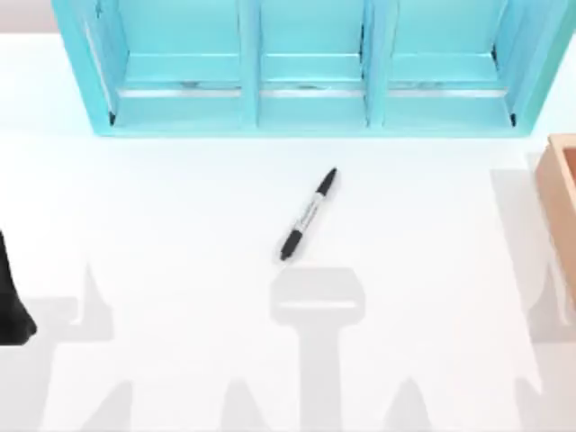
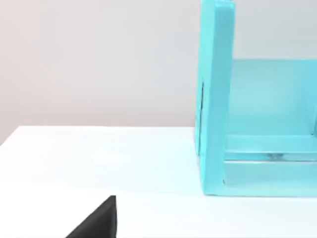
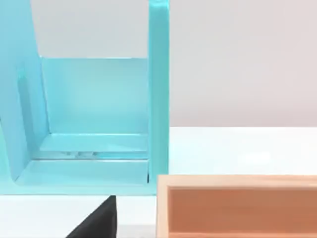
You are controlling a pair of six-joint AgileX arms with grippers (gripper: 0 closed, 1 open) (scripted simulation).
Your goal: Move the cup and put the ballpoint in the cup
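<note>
The white table (image 1: 162, 216) spreads wide, with a turquoise shelf unit (image 1: 306, 81) of three bays along its far edge and a wooden box (image 1: 562, 193) at the right edge. The ballpoint (image 1: 309, 214) lies diagonally mid-table, well apart from both. The left arm (image 1: 11, 301) sits at the left edge; its fingers' spread cannot be told.

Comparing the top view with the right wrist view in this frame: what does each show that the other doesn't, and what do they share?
Top view alone: the ballpoint lying diagonally on the white table, apart from everything else, and a dark part of the left arm at the table's left edge. Right wrist view alone: the grey back wall behind the table. Shared: the turquoise shelf with its open compartments, the wooden box at the table's right, and the table itself.
</note>
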